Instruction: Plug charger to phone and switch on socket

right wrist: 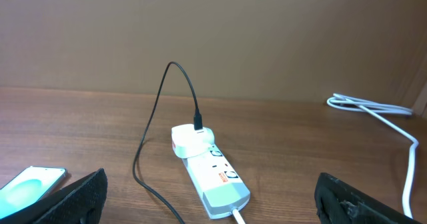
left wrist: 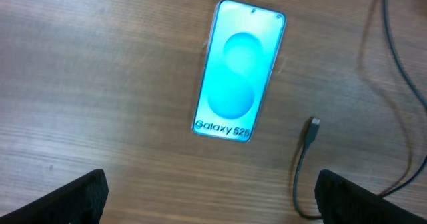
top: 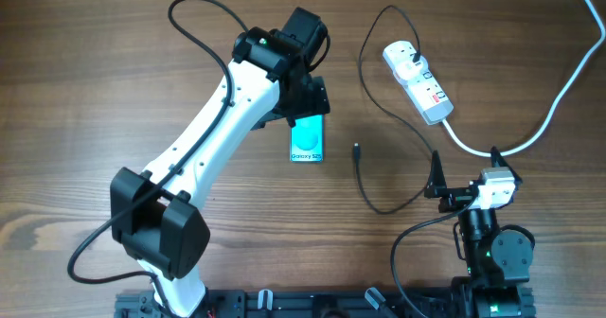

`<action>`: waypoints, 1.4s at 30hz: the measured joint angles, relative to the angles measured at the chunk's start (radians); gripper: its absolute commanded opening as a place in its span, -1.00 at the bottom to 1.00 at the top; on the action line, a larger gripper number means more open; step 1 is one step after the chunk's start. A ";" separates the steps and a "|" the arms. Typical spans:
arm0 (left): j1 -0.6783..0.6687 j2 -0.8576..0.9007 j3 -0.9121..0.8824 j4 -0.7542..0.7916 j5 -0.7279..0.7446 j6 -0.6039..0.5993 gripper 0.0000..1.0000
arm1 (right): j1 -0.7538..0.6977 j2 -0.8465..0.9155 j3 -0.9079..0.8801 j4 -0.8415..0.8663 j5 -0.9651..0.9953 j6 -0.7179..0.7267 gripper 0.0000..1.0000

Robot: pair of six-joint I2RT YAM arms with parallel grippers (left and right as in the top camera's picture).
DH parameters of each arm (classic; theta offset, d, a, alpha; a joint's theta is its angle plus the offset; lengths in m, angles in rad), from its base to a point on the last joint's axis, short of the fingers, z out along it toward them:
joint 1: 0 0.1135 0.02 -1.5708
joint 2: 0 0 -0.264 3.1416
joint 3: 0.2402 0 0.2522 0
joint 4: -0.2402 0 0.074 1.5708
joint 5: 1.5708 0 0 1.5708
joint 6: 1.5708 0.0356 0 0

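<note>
The left gripper, spread wide and empty, is hovering over the flat turquoise-screened phone on the wooden bench, probably lining up to steady it. The thin black charger cable is lying with its free tip just beside the phone. The right gripper, also spread, is facing the white plastic power strip.

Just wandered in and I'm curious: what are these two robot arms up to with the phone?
The left gripper hovers open right above the phone, which lies face up on the table. The charger is plugged in at the socket, but its free tip lies loose beside the phone, not connected. The right gripper sits open back by its base, holding nothing.
</note>
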 measured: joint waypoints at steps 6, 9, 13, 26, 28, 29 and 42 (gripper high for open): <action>0.000 0.039 0.000 0.060 -0.006 0.064 1.00 | 0.000 0.000 0.000 0.000 0.000 0.000 1.00; 0.000 0.076 0.000 0.074 -0.006 0.072 1.00 | 0.000 0.000 0.000 0.000 0.000 0.000 1.00; 0.000 0.122 0.000 0.114 -0.007 0.079 1.00 | 0.000 0.000 0.000 0.000 0.000 0.000 1.00; 0.000 0.237 0.000 0.214 -0.001 0.087 1.00 | 0.000 0.000 0.000 0.000 0.000 0.000 1.00; 0.000 0.253 0.000 0.222 -0.001 0.087 1.00 | 0.000 0.000 0.000 0.000 0.000 -0.001 1.00; 0.000 0.258 0.000 0.224 0.002 0.087 1.00 | 0.000 0.000 0.000 0.000 0.000 -0.001 1.00; 0.000 0.302 0.000 0.238 0.013 0.087 1.00 | 0.000 0.000 0.000 0.000 0.000 -0.003 1.00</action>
